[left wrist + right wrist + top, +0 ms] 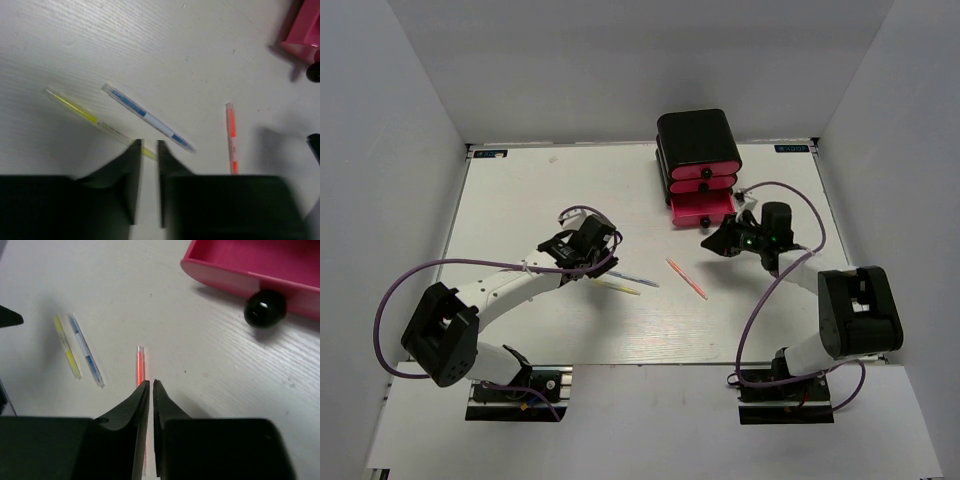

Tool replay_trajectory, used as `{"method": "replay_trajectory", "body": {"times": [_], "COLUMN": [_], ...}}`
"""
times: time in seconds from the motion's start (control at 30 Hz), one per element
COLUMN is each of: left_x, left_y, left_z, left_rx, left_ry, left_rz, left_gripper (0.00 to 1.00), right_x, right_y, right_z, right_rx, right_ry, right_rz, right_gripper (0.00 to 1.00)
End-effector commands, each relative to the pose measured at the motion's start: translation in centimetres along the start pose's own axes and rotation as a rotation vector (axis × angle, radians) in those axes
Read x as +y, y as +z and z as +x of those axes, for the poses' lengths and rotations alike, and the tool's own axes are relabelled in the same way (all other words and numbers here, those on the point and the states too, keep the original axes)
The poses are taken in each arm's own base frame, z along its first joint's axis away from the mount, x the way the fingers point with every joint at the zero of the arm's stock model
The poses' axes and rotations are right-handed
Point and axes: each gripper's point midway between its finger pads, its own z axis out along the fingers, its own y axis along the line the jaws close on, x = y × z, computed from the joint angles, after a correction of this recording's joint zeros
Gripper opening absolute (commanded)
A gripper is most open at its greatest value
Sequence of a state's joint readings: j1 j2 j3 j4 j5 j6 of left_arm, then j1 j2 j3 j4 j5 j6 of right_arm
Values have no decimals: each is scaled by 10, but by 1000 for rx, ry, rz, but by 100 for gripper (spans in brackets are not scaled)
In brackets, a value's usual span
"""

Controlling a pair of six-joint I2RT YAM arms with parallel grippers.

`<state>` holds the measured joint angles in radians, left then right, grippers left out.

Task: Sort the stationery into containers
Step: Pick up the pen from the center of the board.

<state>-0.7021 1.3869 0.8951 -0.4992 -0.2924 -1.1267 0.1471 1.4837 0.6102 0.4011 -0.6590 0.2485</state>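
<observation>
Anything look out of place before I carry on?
Nothing damaged or spilled. Only the bottom drawer stands pulled out of the cabinet; the yellow pen, blue pen and orange pen lie loose on the table, none in a drawer yet.

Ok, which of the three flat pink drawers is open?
The bottom pink drawer, pulled out of the glossy black cabinet; the middle drawer and top drawer sit shut.

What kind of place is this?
Probably a robot test cell in a lab: a white table enclosed by plain panels, with the left arm and right arm bolted at its near edge.
</observation>
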Motion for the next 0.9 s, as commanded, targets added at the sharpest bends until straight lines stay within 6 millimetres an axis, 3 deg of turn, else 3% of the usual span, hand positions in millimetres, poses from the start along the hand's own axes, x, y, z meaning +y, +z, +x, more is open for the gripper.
{"method": "replay_trajectory", "body": {"times": [0.0, 0.03, 0.07, 0.17, 0.27, 0.3, 0.4, 0.53, 0.6, 0.77, 0.87], "left_x": [-1, -1, -2, 2, 4, 7, 9, 15, 13, 13, 13], "left_y": [-1, -1, -3, 0, 0, 1, 0, 1, -2, -2, -2], "left_z": [7, 7, 5, 8, 9, 11, 12, 15, 14, 14, 14], "left_rx": [35, 36, 37, 46, 50, 53, 57, 60, 57, 57, 57], "left_ry": [-31, -31, -39, -43, -59, -57, -54, -61, -64, -64, -64], "left_rz": [6, 6, 2, -19, -27, -35, -44, -52, -44, -44, -44], "left_gripper": [16, 7, 1, 0, 23, 37, 51, 54, 55, 55, 56], "right_x": [10, 9, 10, 15, 23, 23, 26, 33, 34, 25, 14], "right_y": [6, 7, 11, 12, 21, 22, 29, 35, 39, 43, 43], "right_z": [10, 10, 26, 38, 60, 60, 75, 82, 83, 86, 94], "right_rx": [181, 209, 297, 377, 467, 482, 552, 572, 576, 599, 638], "right_ry": [-249, -272, -326, -424, -511, -519, -523, -561, -570, -627, -691], "right_rz": [-83, -82, -116, -130, -127, -118, -116, -105, -89, -18, 46], "right_gripper": [11, 8, 8, 19, 30, 32, 41, 55, 56, 56, 49]}}
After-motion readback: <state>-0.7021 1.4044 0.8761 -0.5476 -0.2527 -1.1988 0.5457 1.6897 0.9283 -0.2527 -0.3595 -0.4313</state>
